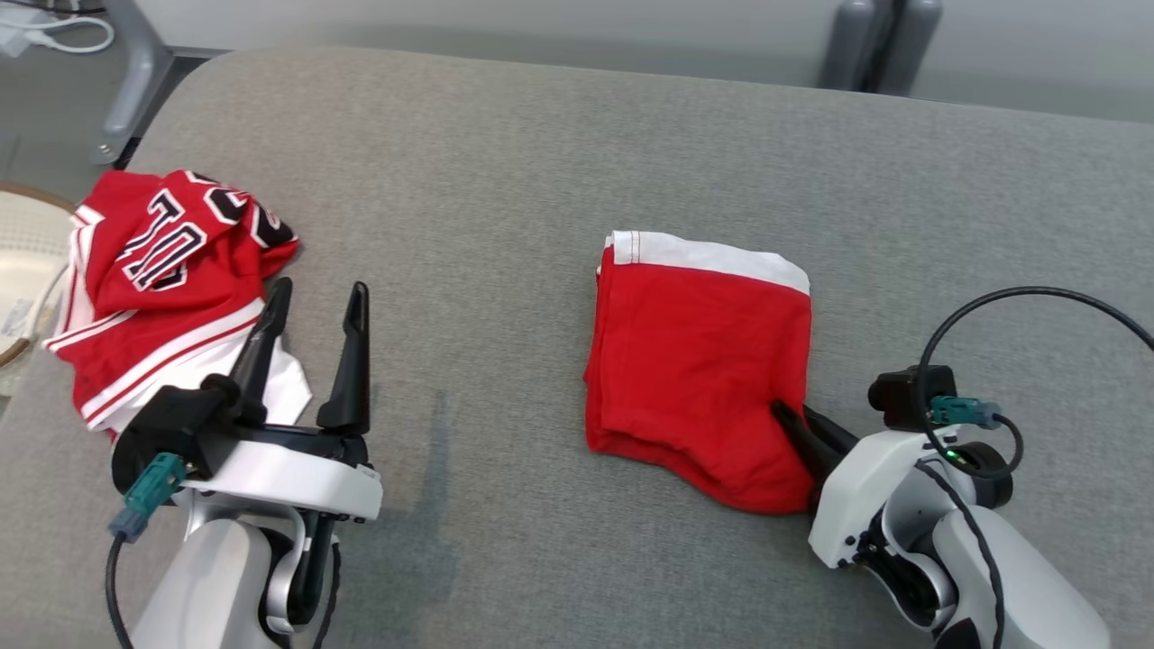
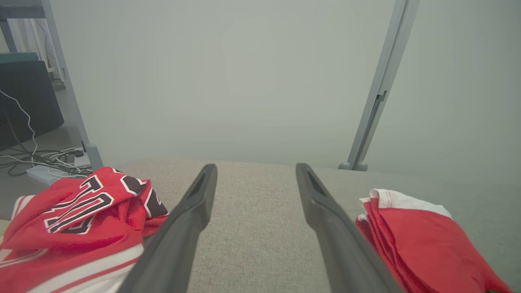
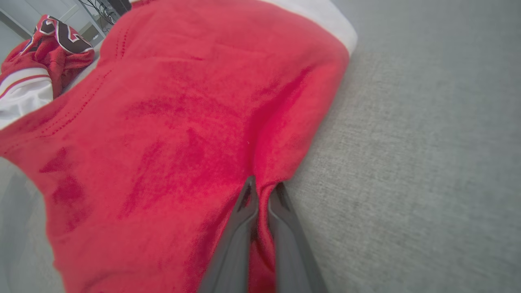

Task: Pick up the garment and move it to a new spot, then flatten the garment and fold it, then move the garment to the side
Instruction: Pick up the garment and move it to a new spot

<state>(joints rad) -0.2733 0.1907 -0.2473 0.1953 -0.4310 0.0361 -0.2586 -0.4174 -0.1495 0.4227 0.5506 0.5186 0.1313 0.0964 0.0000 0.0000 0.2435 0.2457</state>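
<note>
The garment (image 1: 699, 361) is a folded red piece with a white band along its far edge, lying on the grey cushioned surface (image 1: 541, 162) right of centre. My right gripper (image 1: 792, 419) is shut on the garment's near right edge; in the right wrist view the two fingers pinch a ridge of red cloth (image 3: 262, 187). My left gripper (image 1: 317, 297) stands open at the lower left with nothing between its fingers; its wrist view shows the garment (image 2: 411, 228) to the right of the gripper (image 2: 254, 169).
A crumpled red jersey (image 1: 167, 288) with white stripes and dark numerals lies at the left edge, just behind my left gripper, also the jersey (image 2: 77, 219). A round basket rim (image 1: 22, 270) sits off the left edge. Metal frame legs (image 1: 135, 81) stand beyond the surface.
</note>
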